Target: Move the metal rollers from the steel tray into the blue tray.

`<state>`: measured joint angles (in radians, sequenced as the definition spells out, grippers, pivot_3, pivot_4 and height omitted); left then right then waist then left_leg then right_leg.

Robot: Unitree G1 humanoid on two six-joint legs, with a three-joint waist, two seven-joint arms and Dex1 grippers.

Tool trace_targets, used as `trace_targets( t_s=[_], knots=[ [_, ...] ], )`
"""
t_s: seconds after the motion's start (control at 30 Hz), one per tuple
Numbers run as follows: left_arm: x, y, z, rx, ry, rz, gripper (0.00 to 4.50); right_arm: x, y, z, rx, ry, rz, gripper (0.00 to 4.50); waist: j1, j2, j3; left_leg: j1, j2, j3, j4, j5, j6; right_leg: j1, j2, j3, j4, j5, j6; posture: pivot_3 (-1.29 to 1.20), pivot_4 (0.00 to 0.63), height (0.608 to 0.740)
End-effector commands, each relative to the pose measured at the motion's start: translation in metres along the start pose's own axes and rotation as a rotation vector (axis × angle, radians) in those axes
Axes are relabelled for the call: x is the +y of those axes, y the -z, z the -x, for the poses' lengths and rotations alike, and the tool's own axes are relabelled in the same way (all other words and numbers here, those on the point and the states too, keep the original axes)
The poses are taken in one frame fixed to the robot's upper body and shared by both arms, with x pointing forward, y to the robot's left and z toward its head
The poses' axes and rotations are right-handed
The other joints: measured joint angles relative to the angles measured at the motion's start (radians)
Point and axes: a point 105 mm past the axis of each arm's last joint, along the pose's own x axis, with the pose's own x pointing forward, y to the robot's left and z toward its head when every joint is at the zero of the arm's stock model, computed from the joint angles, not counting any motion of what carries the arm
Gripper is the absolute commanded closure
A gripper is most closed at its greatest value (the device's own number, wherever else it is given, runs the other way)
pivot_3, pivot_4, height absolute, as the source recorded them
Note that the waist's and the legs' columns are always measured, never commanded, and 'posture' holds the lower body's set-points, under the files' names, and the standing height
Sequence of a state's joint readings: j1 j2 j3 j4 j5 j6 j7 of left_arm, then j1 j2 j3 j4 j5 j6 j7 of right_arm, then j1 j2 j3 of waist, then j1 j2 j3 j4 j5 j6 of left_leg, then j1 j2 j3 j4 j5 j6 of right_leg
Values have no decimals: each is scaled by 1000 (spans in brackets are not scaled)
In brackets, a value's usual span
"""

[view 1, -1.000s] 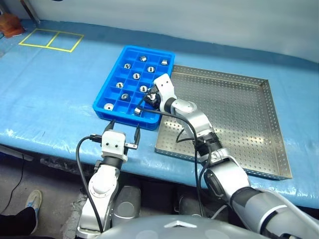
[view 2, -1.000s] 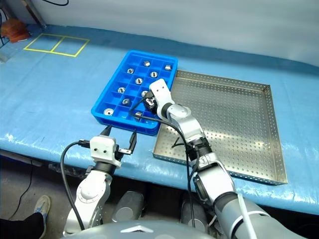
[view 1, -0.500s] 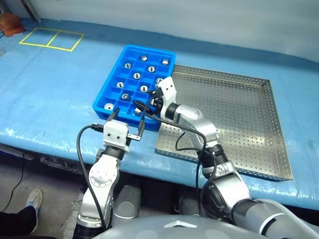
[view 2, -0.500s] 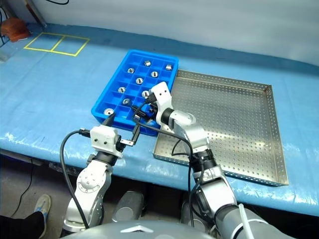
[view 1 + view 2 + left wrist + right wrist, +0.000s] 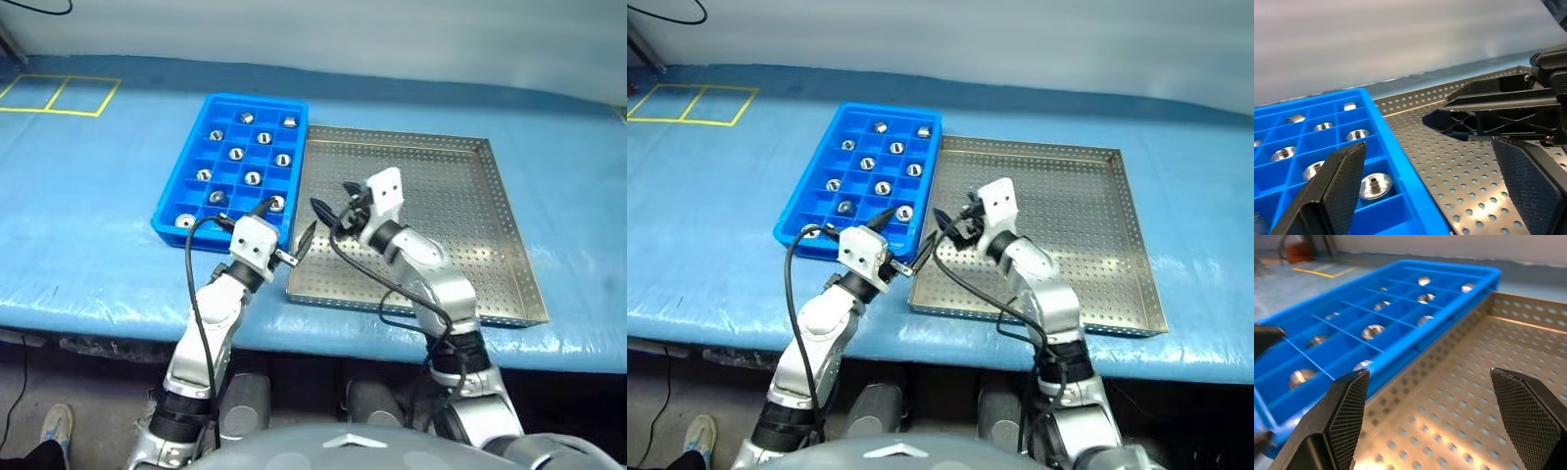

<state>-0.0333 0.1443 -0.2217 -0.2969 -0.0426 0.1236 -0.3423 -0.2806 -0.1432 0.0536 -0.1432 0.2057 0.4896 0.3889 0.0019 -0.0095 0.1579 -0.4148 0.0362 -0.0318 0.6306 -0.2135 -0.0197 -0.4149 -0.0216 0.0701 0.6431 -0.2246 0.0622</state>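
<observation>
The blue tray (image 5: 174, 201) lies left of the steel tray (image 5: 460, 211), the two side by side. Several metal rollers (image 5: 253, 177) sit singly in the blue tray's compartments, one (image 5: 1375, 185) close in the left wrist view. The steel tray's perforated floor (image 5: 1474, 396) looks bare. My left gripper (image 5: 284, 225) is open and empty, hovering at the near corner where the two trays meet. My right gripper (image 5: 331, 208) is open and empty over the steel tray's near left part, pointing toward the blue tray. The two grippers face each other closely.
Both trays rest on a table covered with blue sheeting (image 5: 88, 255). Yellow tape squares (image 5: 54, 93) mark its far left. The table's front edge (image 5: 118, 328) runs just below the trays.
My right gripper has drawn back from the blue tray's near compartments to over the steel tray, and its jaws have widened. My left gripper has risen toward the trays. The camera view has shifted.
</observation>
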Motion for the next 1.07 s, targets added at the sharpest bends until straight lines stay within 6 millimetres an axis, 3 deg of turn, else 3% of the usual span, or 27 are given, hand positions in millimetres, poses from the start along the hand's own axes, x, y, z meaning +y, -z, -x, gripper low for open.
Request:
trace_targets(
  t_s=[0.03, 0.23, 0.4, 1.07],
  knots=[
    [-13, -6, -4, -35, 135, -10, 0, -16, -12, 19, -51, 85, 25, 316, -22, 0, 0, 0, 0, 0, 0, 0, 0, 0, 0, 0, 0, 0, 0, -62, 150, 740],
    [-10, 0, -9, -27, 189, -16, 0, -22, 4, 50, 14, 92, 28, 316, -70, 0, 0, 1, 0, 0, 0, 0, 0, 1, 0, 1, 0, 2, 4, -138, 150, 740],
    [-6, 2, -9, -25, 203, -27, 0, -24, 6, 62, 19, 104, 9, 316, -99, 0, 0, 2, 0, 1, 2, 0, 0, 1, 1, 3, 1, 2, 4, -160, 150, 740],
    [-5, 3, -8, -13, 192, -55, 0, -29, 5, 62, 27, 114, 15, 316, -118, 0, 0, 0, 0, 2, 14, 0, 1, 4, 1, 5, 3, 3, 5, -131, 150, 740]
  ],
)
